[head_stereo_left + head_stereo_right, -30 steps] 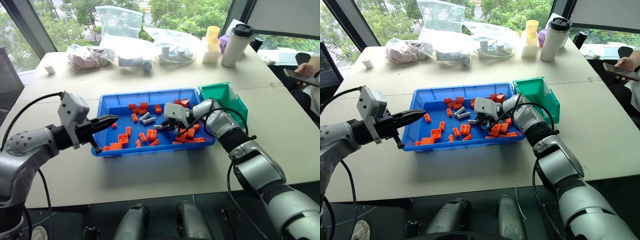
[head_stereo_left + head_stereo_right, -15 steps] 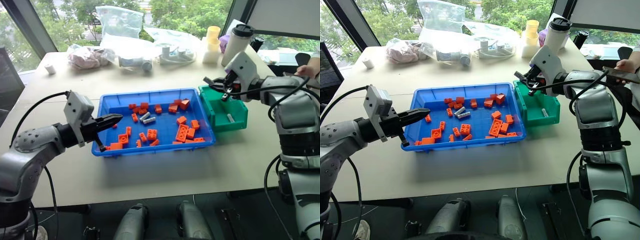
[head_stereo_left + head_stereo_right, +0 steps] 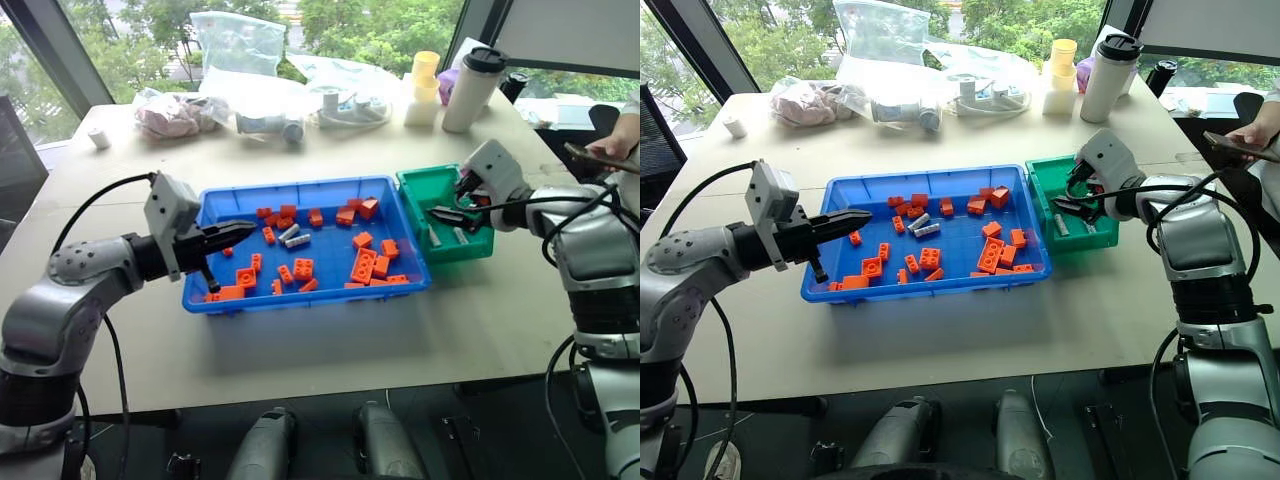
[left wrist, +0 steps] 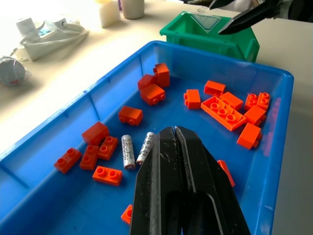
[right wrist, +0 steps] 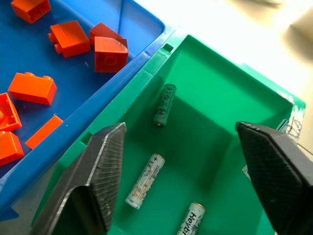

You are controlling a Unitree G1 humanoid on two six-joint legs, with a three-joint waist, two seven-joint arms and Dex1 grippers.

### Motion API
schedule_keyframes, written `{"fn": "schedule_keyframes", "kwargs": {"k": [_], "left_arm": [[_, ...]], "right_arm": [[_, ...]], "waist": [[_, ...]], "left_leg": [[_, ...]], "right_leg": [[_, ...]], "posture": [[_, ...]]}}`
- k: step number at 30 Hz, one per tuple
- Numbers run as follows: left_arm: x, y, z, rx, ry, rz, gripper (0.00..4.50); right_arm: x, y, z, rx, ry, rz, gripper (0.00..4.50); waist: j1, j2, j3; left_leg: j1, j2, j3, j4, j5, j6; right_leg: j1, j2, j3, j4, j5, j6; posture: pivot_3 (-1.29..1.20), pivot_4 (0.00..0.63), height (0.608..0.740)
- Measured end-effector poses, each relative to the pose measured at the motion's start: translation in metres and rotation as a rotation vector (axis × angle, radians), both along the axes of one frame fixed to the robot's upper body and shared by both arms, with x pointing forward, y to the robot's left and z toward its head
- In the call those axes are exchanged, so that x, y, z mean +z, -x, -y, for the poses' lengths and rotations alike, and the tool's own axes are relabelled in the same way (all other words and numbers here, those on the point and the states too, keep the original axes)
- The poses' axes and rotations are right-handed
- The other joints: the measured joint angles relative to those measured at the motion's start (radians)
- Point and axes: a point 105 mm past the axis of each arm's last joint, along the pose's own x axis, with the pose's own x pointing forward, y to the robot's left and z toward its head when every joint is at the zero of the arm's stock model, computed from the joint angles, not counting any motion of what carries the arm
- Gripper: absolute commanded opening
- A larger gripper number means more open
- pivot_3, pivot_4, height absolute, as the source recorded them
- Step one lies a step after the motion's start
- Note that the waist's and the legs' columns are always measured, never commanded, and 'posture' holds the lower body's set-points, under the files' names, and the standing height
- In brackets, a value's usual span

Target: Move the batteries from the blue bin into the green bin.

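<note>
Batteries: two (image 3: 293, 236) lie side by side in the blue bin (image 3: 300, 292), far-middle, w/ orange bricks (image 3: 303, 268) scattered round them; three more (image 5: 145, 180) now on the floor of the green bin (image 3: 478, 247), which touches the blue bin's right end.

Left to right vs a sec ago: my left gripper (image 3: 240, 229) has edged in over the blue bin's left rim, fingers pressed together, grasping nothing. My right gripper (image 3: 452, 215), which was down among the bricks at the tray's right end w/ jaws nearly closed, has swung over to the green bin and hangs above it, fingers spread wide, empty.

Around: plastic bags (image 3: 240, 45), a white tumbler (image 3: 472, 88) and yellow cups (image 3: 423, 88) along the far table edge, well clear. A person's hand w/ phone (image 3: 598, 152) at far right. Bricks crowd near the two remaining batteries.
</note>
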Motion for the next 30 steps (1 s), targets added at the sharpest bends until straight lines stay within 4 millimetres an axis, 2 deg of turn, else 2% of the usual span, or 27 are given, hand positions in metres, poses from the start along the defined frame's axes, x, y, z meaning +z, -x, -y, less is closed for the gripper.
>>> {"fn": "schedule_keyframes", "kwargs": {"k": [2, 3, 5, 7, 11, 13, 17, 27, 30], "left_arm": [[0.001, 0.000, -0.003, 0.011, -0.007, 0.002, 0.00], [0.001, 0.001, -0.005, 0.018, -0.008, 0.004, 0.00], [0.002, 0.001, -0.009, 0.030, -0.009, 0.006, 0.00], [0.003, 0.001, -0.013, 0.043, -0.020, 0.009, 0.00], [0.011, 0.001, -0.025, 0.086, -0.048, 0.035, 0.00], [0.013, 0.002, -0.028, 0.096, -0.053, 0.044, 0.00], [0.010, 0.006, -0.035, 0.122, -0.056, 0.034, 0.00], [0.012, 0.014, -0.030, 0.117, -0.059, 0.054, 0.00], [0.011, 0.014, -0.030, 0.124, -0.054, 0.048, 0.00]], "right_arm": [[0.025, 0.000, -0.019, 0.082, -0.026, 0.058, 4.45], [0.036, 0.002, -0.035, 0.152, -0.045, 0.084, 4.45], [0.041, 0.009, -0.073, 0.310, -0.072, 0.086, 4.45], [0.026, 0.016, -0.101, 0.424, -0.074, 0.031, 4.45], [-0.036, 0.041, -0.174, 0.710, 0.006, -0.125, 4.45], [-0.054, 0.046, -0.193, 0.769, 0.018, -0.171, 4.45], [-0.068, 0.031, -0.197, 0.750, 0.028, -0.197, 4.45], [-0.082, -0.002, -0.212, 0.690, 0.015, -0.233, 4.45], [-0.093, -0.010, -0.211, 0.651, 0.007, -0.266, 4.45]], "waist": [[-0.003, 0.000, 0.000], [-0.004, 0.000, 0.000], [-0.003, -0.001, 0.000], [-0.001, -0.001, -0.001], [0.001, -0.001, -0.001], [0.004, -0.001, -0.001], [0.004, -0.001, -0.001], [-0.005, -0.001, -0.001], [-0.005, -0.001, -0.001]], "left_leg": [[0.000, 0.001, 0.000, 0.000, 0.000, 0.000], [0.000, 0.001, 0.000, -0.001, 0.000, 0.000], [0.000, 0.001, -0.001, -0.001, 0.000, 0.000], [0.000, 0.001, -0.001, 0.000, 0.000, 0.000], [0.000, 0.000, -0.001, 0.000, 0.000, 0.000], [0.000, -0.001, -0.002, 0.000, 0.000, -0.001], [0.000, -0.001, -0.002, 0.001, 0.000, -0.001], [0.000, 0.000, -0.002, -0.001, 0.001, -0.002], [0.000, 0.000, -0.002, -0.001, 0.001, -0.002]], "right_leg": [[0.000, 0.001, 0.000, 0.000, 0.000, 0.000], [0.000, 0.001, 0.000, 0.000, 0.000, 0.000], [0.000, 0.001, -0.001, 0.000, 0.000, 0.000], [0.000, 0.001, -0.001, 0.000, 0.000, 0.000], [0.000, 0.000, -0.001, 0.000, 0.000, 0.000], [0.000, 0.000, -0.001, 0.000, 0.000, 0.000], [0.000, 0.000, -0.001, 0.000, 0.000, 0.000], [-0.002, 0.001, 0.000, 0.002, 0.000, 0.000], [-0.002, 0.001, 0.000, 0.002, 0.000, 0.000]], "posture": [[0.00, 0.150, 0.740], [0.00, 0.150, 0.740], [0.00, 0.150, 0.740], [0.00, 0.150, 0.740], [0.00, 0.150, 0.740], [0.00, 0.150, 0.740], [0.00, 0.150, 0.740], [0.00, 0.150, 0.740], [0.00, 0.150, 0.740]]}}
